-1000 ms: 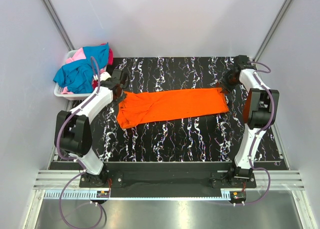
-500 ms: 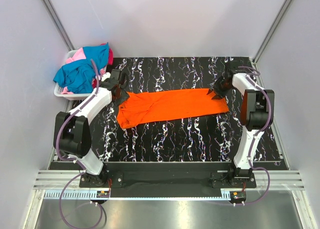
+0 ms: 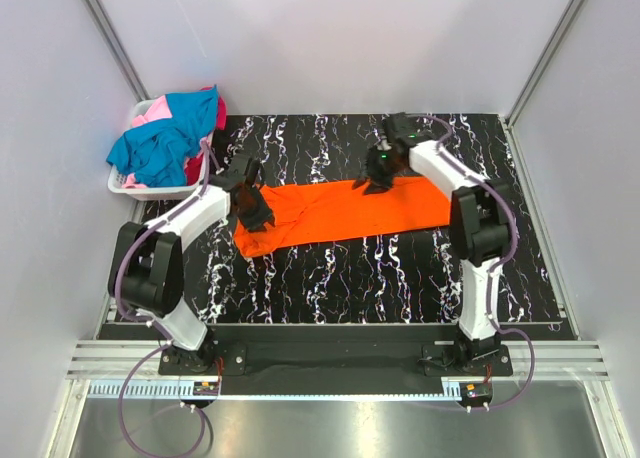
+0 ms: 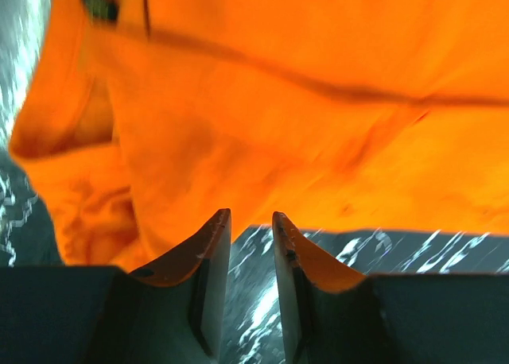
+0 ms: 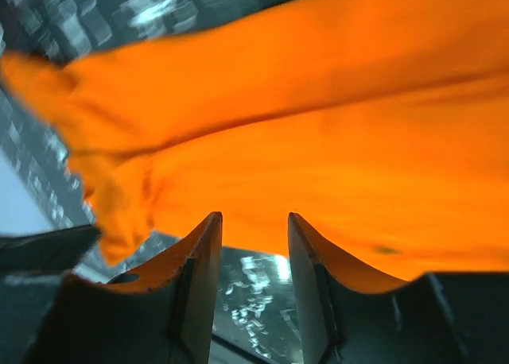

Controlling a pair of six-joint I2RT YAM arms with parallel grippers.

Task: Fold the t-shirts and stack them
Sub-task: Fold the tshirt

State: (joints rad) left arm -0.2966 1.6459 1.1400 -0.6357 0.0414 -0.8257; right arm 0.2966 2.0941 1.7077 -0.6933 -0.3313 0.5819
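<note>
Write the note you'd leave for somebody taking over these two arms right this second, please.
Left gripper: jaws slightly apart, empty, at an edge of the vivid orange cloth t-shirt, near its left end.
Right gripper: open, empty, at the shirt's far edge near its middle.
Things: the orange shirt lies as a long band across the black marbled table. Teal-blue, pink and red cloth shirts are heaped in the white slatted plastic basket, far left corner.
Done: orange shirt looks folded lengthwise.
Left: fold it shorter, then fold and stack the basket shirts. No stack yet.
</note>
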